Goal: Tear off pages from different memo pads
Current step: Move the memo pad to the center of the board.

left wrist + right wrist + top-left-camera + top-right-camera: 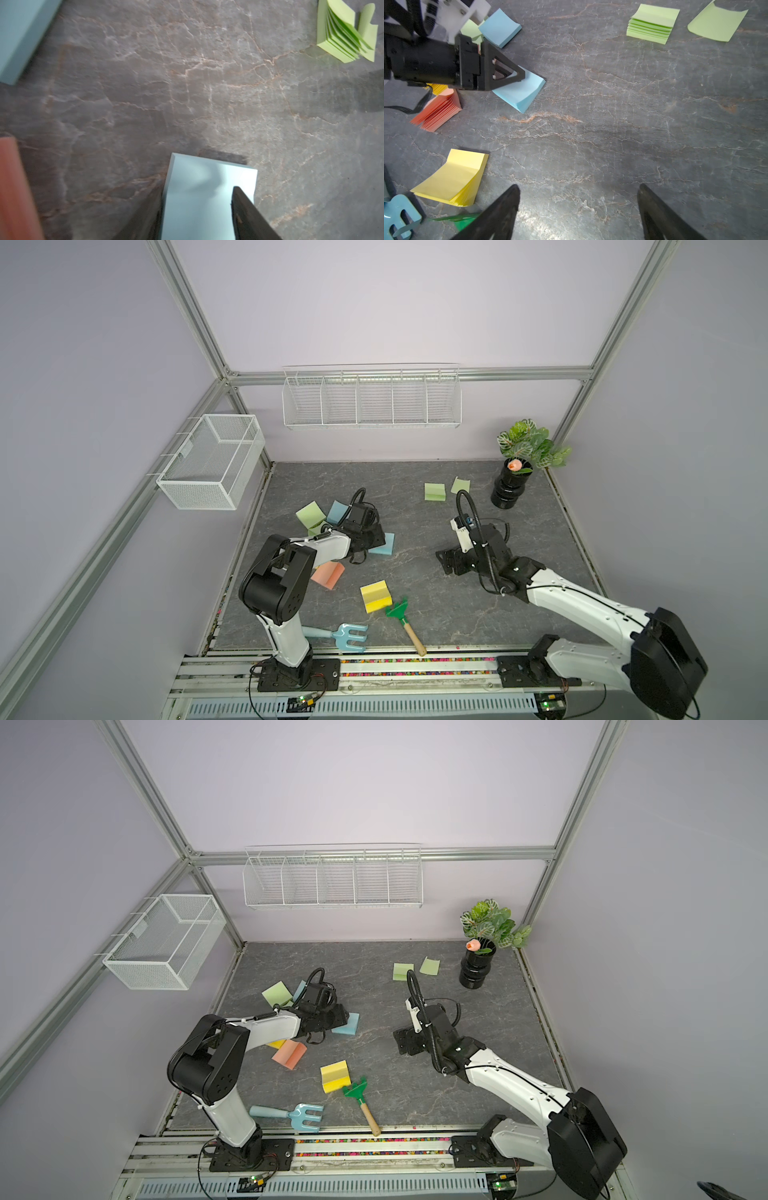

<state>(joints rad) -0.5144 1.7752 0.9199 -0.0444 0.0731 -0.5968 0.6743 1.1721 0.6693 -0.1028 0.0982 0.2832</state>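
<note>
While one green page [716, 22] lies loose far ahead of the wide-open right gripper [578, 187], the left gripper [198, 193] has a blue pad [207, 170] between its jaws. Squeezed or not, I can't tell. Other pads [452, 178] wait.

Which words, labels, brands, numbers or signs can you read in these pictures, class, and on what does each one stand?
No text can be read in any view.
Yellow memo pad, blue memo pad and loose green page: blank faces.
Small tag on the mesh basket: too small to read.
Circuit board by the front rail: any print is too small to read.
</note>
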